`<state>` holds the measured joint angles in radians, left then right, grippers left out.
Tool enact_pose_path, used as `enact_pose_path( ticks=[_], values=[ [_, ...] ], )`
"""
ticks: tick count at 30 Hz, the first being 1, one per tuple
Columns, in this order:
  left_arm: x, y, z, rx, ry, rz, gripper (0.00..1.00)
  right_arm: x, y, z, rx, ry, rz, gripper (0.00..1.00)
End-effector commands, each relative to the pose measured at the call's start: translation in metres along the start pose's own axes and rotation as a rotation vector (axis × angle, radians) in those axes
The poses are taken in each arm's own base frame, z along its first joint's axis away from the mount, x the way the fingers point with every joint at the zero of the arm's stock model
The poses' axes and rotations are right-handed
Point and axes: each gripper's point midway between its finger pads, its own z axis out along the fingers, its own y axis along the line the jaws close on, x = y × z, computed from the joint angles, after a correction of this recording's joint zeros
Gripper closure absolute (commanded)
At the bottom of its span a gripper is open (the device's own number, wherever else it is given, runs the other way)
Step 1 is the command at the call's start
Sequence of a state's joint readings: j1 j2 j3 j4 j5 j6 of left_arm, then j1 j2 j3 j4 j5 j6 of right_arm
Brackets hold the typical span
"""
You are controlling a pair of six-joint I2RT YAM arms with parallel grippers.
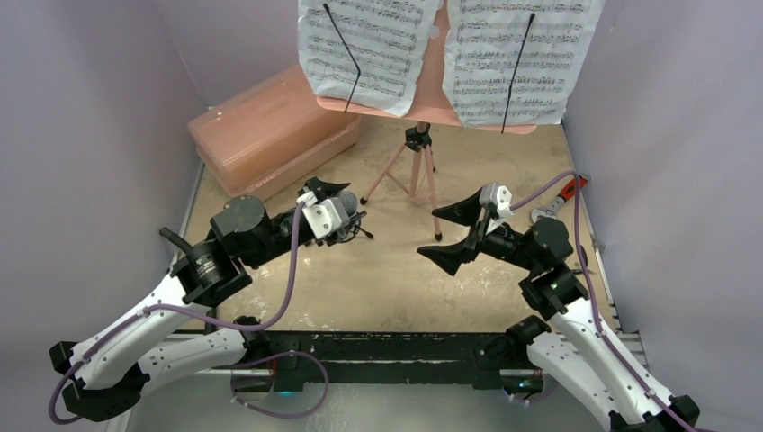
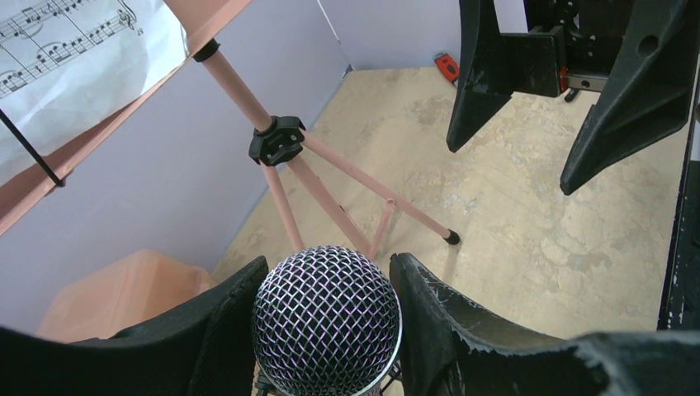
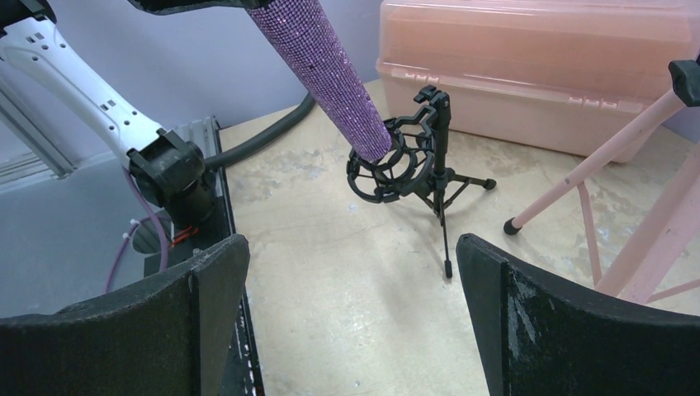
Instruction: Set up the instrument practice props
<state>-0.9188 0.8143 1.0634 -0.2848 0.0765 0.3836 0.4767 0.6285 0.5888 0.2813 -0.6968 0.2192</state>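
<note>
The pink music stand (image 1: pixel 416 166) stands at the back middle with two white sheet-music pages (image 1: pixel 364 45) (image 1: pixel 517 54) on its desk. My left gripper (image 1: pixel 337 214) is shut on the glittery purple microphone (image 3: pixel 322 66), and the mesh head (image 2: pixel 326 322) sits between the fingers. The microphone is tilted, with its lower end in the ring of the small black shock-mount mini tripod (image 3: pixel 413 161), which stands on the table. My right gripper (image 1: pixel 432 232) is open and empty to the right of it, facing the tripod (image 3: pixel 351 247).
The big pink plastic case (image 1: pixel 270 130) lies at the back left, behind the mini tripod (image 3: pixel 536 66). A red-handled wrench (image 1: pixel 560 200) lies by the right wall. The stand's thin legs (image 2: pixel 347 190) spread just beyond the microphone. Purple walls close in the sides.
</note>
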Motion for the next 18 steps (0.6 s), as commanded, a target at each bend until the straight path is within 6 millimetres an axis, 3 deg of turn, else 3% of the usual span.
enact_pose_path(
  ticks=[1,9,18],
  values=[
    [-0.032,0.014,0.003,-0.057,-0.124,0.001,1.0,-0.024,0.001,0.002,0.001,-0.05,-0.043,0.02],
    [-0.026,0.011,0.011,-0.045,-0.115,0.005,1.0,-0.024,0.0,0.003,0.005,-0.047,-0.035,0.02],
    [-0.032,0.015,-0.002,-0.065,-0.126,0.016,1.0,-0.024,-0.001,0.004,0.007,-0.046,-0.034,0.02]
  ],
)
